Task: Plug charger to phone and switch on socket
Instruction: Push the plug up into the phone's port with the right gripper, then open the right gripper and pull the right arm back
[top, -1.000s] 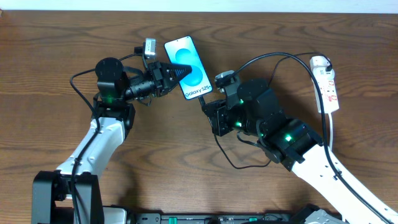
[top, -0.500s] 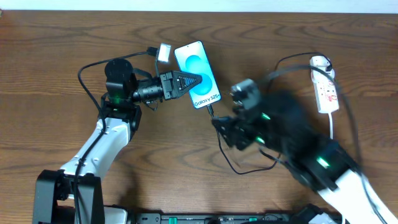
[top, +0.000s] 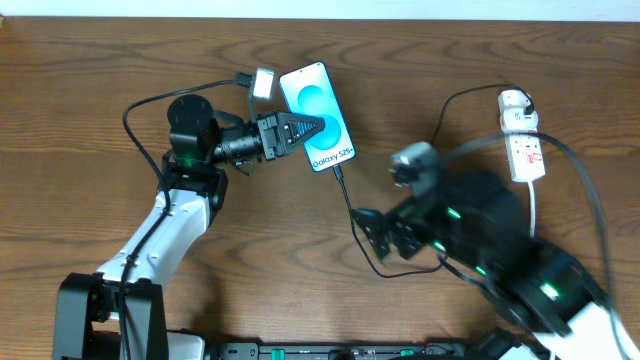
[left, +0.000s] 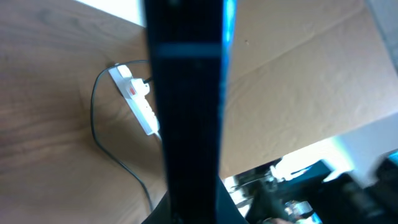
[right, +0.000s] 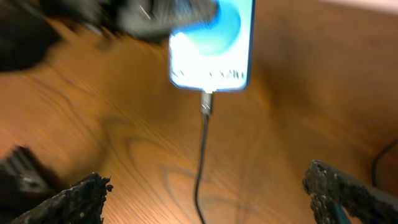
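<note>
Charger plugged into the held phone, right fingers wide apart.

On the brown wooden tabletop (top: 90, 60), the right gripper (right: 206, 179) hovers just near of the phone with its black fingers (right: 81, 198) spread wide and nothing between them. The left gripper (top: 312, 127) reaches in from the left, its fingers clamped on the slim blue-screened "Galaxy S25+" phone (top: 318, 116), which sits far of centre. The narrow white power strip socket with red markings (top: 525, 140) lies at the far right, well apart from the phone. The thin black charger cable (top: 346, 195) runs from the phone's near end towards the right arm, its small plug tip (right: 205, 102) seated in the phone's port.
</note>
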